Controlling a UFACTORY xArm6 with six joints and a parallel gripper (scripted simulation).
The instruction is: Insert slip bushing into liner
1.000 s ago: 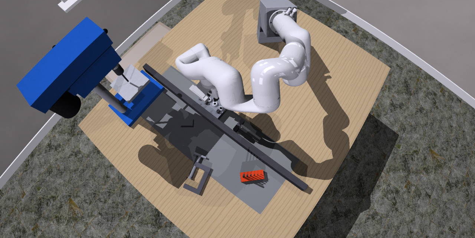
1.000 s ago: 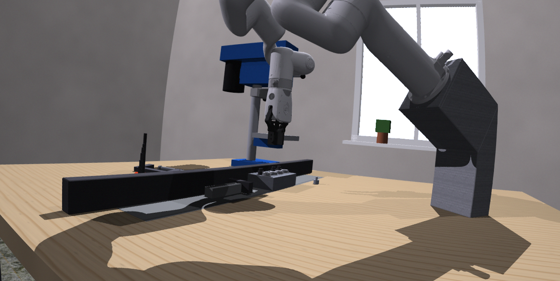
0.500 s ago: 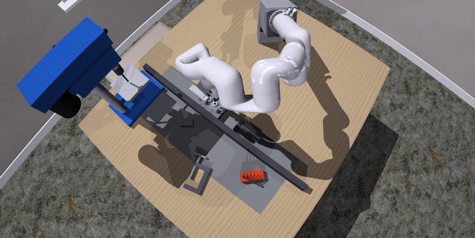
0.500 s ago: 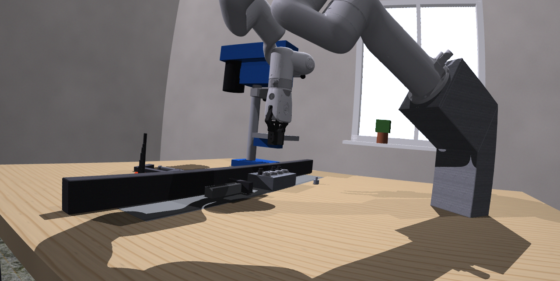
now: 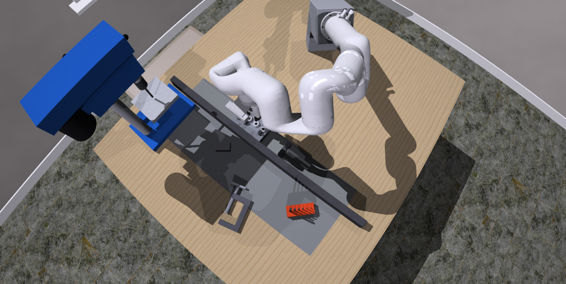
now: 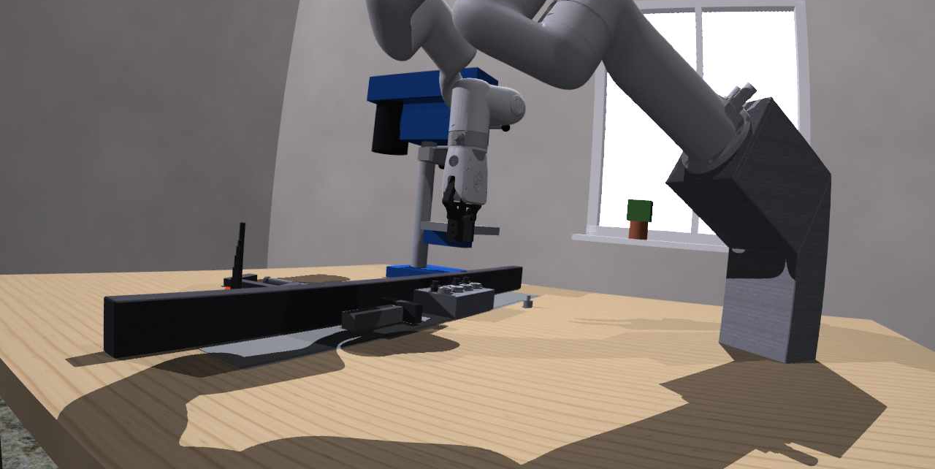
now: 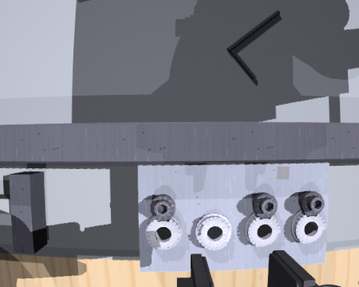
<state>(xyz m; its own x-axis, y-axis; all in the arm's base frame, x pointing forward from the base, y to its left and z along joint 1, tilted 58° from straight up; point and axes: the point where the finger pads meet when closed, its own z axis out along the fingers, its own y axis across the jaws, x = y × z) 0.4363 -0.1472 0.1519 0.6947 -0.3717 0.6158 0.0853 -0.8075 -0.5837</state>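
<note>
The jig's light grey sliding plate (image 7: pixel 233 178) (image 6: pixel 457 301) (image 5: pixel 259 127) sits against the long dark fence bar (image 7: pixel 179 140) (image 6: pixel 261 312) (image 5: pixel 340 203). It carries a row of knurled liner rings. The second ring from the left (image 7: pixel 214 231) has no small dark screw behind it. The dark pusher block (image 7: pixel 25 210) (image 6: pixel 372 317) stands left of the plate. The loose bushing (image 6: pixel 526 299) stands on the bare wood to the right of the jig. My gripper (image 7: pixel 236 279) (image 6: pixel 459 227) hangs well above the plate, fingers partly apart with nothing between them.
A blue drill press (image 5: pixel 79 76) (image 6: pixel 418 106) stands beyond the fence. A red drill index (image 5: pixel 301 210) and a black hex key (image 7: pixel 254 45) lie on the grey mat, a grey C-clamp mostly on the bare wood at its edge. The arm's base block (image 6: pixel 765 237) is at the right.
</note>
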